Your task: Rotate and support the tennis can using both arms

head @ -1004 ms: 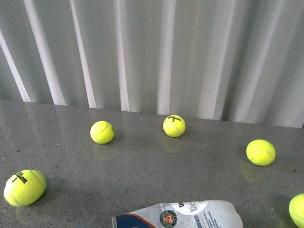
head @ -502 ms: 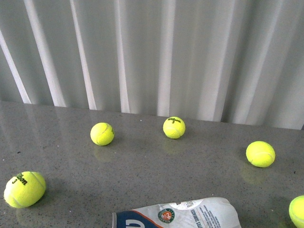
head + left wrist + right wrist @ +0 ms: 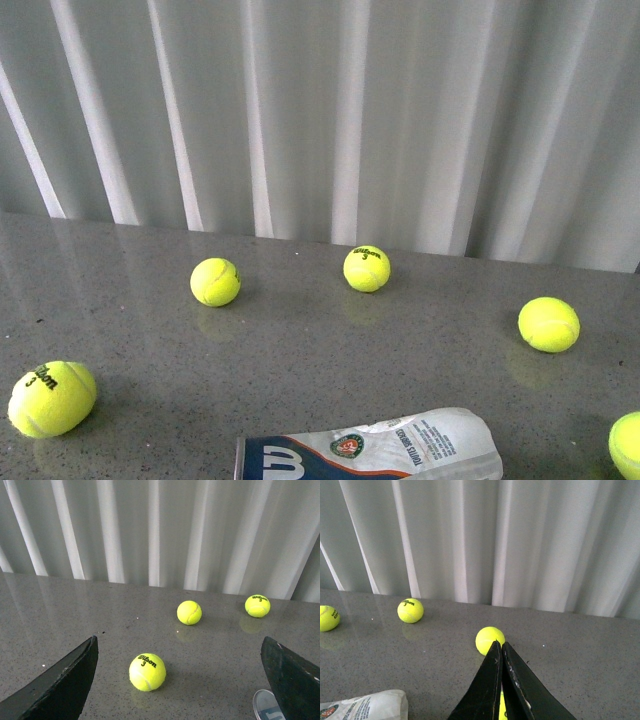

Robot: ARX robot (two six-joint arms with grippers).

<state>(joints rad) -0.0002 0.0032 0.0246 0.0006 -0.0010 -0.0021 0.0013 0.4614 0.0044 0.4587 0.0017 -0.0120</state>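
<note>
Tennis can [image 3: 370,450]: lies sideways, unheld
Left gripper [image 3: 179,640]: spread wide
Right gripper [image 3: 501,644]: pinched together, empty
Remaining: we judge everything

At my six o'clock the tennis can [image 3: 370,452] looks to me like glossy plastic with a smooth printed label. The grey table [image 3: 320,350] is polished, speckled like stone, and faintly mirrors the fuzzy felt balls [image 3: 215,281]. At twelve, the curtain [image 3: 300,110] is soft matt cloth.
</note>
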